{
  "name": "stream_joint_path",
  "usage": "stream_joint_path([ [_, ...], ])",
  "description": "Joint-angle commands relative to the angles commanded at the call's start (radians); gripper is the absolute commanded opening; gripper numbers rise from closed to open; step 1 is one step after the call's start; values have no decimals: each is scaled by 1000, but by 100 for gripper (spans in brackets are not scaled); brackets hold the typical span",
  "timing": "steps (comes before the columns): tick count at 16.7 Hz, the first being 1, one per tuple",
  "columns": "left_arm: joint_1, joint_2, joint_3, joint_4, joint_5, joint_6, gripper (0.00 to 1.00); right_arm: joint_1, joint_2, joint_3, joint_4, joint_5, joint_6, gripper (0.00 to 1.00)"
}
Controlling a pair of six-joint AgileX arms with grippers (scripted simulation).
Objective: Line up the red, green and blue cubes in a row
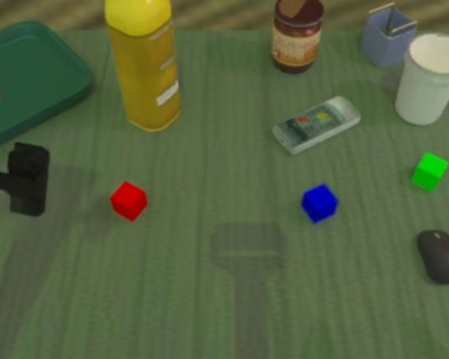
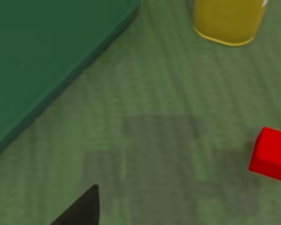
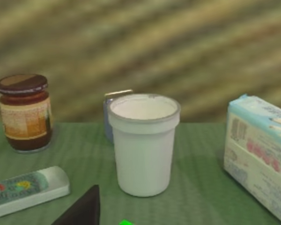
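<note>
Mouse (image 1: 438, 256) near green cube (image 1: 429, 170); remote (image 1: 316, 124) beyond blue cube (image 1: 319, 203).

A table (image 1: 209, 299) covered in a green, finely ribbed cloth fills nearly the whole scene, and soft grey shadows lie across it, one broad patch near the middle of the front edge and another along the left side. Beyond the far edge of the table there is only a blurred backdrop (image 3: 178, 51) of wavy tan and olive streaks, like a wall or floor out of focus. The light is even and mild, with no lamp or window in sight.
</note>
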Motion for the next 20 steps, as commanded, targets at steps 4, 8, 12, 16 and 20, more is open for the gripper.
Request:
stream_joint_path([
  [4,-67,429,309,-227,-1,42,100,0,0,0,0,0,0,100],
  [8,-125,780,585,-424,-2,78,100,0,0,0,0,0,0,100],
  [12,-169,1049,803,-563,-2,105,100,0,0,0,0,0,0,100],
  [16,-192,1179,921,-631,-3,119,100,0,0,0,0,0,0,100],
  [20,-193,1189,930,-635,-3,120,100,0,0,0,0,0,0,100],
])
